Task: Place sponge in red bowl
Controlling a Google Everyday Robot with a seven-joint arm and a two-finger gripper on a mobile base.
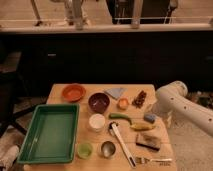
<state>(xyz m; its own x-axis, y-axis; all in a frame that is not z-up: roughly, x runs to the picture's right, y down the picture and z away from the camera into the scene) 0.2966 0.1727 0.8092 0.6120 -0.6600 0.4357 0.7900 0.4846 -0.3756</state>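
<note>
**Sponge** [150,118]: lies flat on the table [95,88], touched by nothing.

**Hand** [165,115]: hangs just to the right of the sponge, apart from it, under the bend of the white arm [174,97]. It stands spread wide, holds nothing, and touches neither the sponge nor any other item.

**Near the sponge:**
- A yellow banana [142,127] is just in front and to the left.
- A dark brown block [148,141] is in front of it.

**Red bowl** [73,92]: sits well to the left of the sponge and farther back. A dark maroon bowl [98,102] stands between the two.
</note>
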